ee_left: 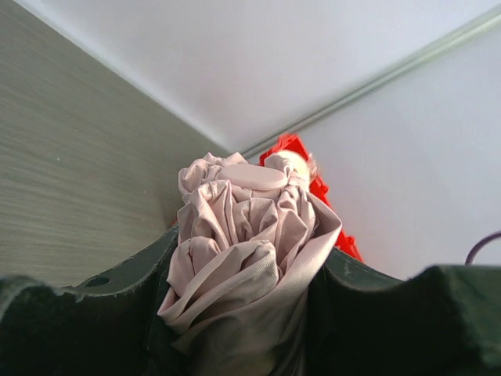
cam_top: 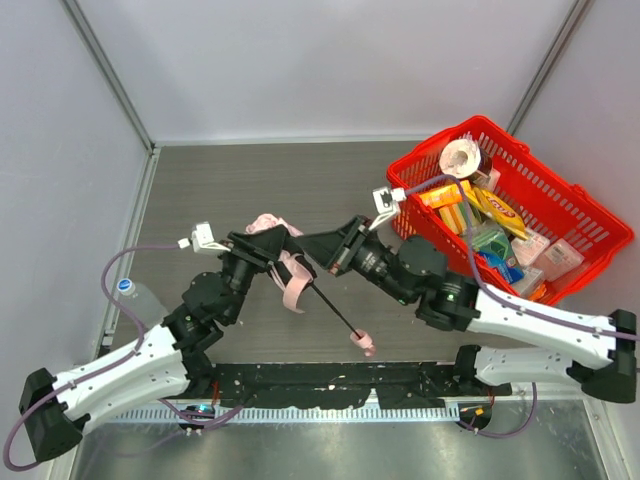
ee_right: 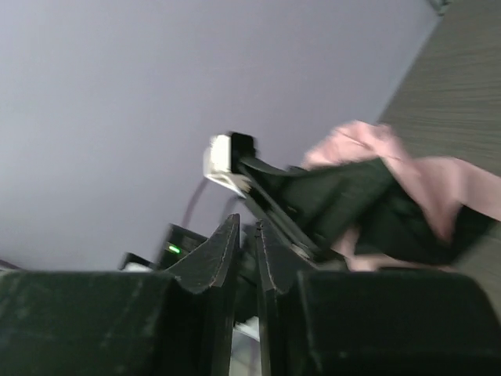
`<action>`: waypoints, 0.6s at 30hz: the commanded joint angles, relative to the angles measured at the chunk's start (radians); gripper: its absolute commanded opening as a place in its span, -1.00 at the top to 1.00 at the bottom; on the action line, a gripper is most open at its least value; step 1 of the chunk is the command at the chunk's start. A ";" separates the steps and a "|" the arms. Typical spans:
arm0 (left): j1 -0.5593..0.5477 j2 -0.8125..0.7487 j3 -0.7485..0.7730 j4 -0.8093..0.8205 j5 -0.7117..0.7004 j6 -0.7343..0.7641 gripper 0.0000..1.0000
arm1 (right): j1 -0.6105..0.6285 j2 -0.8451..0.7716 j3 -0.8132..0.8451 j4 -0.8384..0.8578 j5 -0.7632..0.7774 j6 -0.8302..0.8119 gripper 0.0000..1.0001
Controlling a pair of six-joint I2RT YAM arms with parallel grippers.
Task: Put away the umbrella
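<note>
The umbrella [ee_left: 243, 227] is held off the table [cam_top: 250, 180], left of centre in the top view. Its crumpled pink canopy is clamped between the left gripper's [cam_top: 268, 243] fingers, and the fabric bulges out above them in the left wrist view. The black shaft [cam_top: 332, 310] runs out toward lower centre and ends in the small pink handle [cam_top: 365, 345] - fully extended, not yet collapsed.

The right gripper [ee_right: 248, 227] sits just beside the canopy. Its fingers are nearly together with only a thin slit between them, and nothing shows in that slit, though the view is blurred.

The step in hand looks like shortening the umbrella. The next move probably calls for the right gripper to take the handle and push it along the shaft toward the canopy while the left holds firm. After that comes the red basket [cam_top: 436, 150] at upper right - likely the place to put it.
</note>
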 commanded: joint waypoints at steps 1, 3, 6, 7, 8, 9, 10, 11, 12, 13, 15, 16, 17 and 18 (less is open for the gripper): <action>0.003 -0.070 0.070 -0.050 -0.149 -0.090 1.00 | 0.003 -0.131 -0.112 -0.361 0.020 -0.155 0.49; 0.003 -0.074 0.059 -0.012 -0.157 -0.131 1.00 | 0.003 -0.197 -0.188 -0.366 0.073 -0.097 0.15; 0.005 -0.060 0.052 0.081 -0.138 -0.183 1.00 | -0.032 -0.297 -0.239 -0.422 0.189 -0.029 -0.38; 0.005 -0.056 0.047 0.118 -0.128 -0.196 0.99 | -0.046 -0.336 -0.244 -0.448 0.208 0.038 -0.43; 0.006 -0.051 0.047 0.141 -0.118 -0.205 1.00 | -0.091 -0.350 -0.254 -0.515 0.230 0.082 -0.55; 0.006 -0.050 0.052 0.154 -0.111 -0.222 1.00 | -0.144 -0.369 -0.256 -0.554 0.233 0.173 -0.60; 0.006 -0.047 0.058 0.157 -0.105 -0.237 1.00 | -0.169 -0.375 -0.261 -0.620 0.215 0.208 -0.62; 0.006 -0.047 0.059 0.164 -0.097 -0.258 1.00 | -0.215 -0.381 -0.268 -0.626 0.181 0.256 -0.62; 0.006 -0.044 0.058 0.187 -0.092 -0.268 1.00 | -0.235 -0.381 -0.288 -0.610 0.097 0.273 -0.62; 0.008 -0.036 0.059 0.212 -0.088 -0.286 1.00 | -0.261 -0.377 -0.306 -0.591 0.057 0.313 -0.62; 0.008 -0.019 0.055 0.255 -0.091 -0.344 1.00 | -0.290 -0.354 -0.336 -0.521 -0.087 0.375 -0.62; 0.008 -0.005 0.053 0.279 -0.089 -0.363 1.00 | -0.300 -0.332 -0.353 -0.445 -0.191 0.435 -0.62; 0.008 0.008 0.053 0.307 -0.089 -0.377 1.00 | -0.303 -0.323 -0.379 -0.406 -0.238 0.469 -0.62; 0.011 0.025 0.053 0.325 -0.089 -0.392 1.00 | -0.303 -0.294 -0.394 -0.308 -0.346 0.551 -0.62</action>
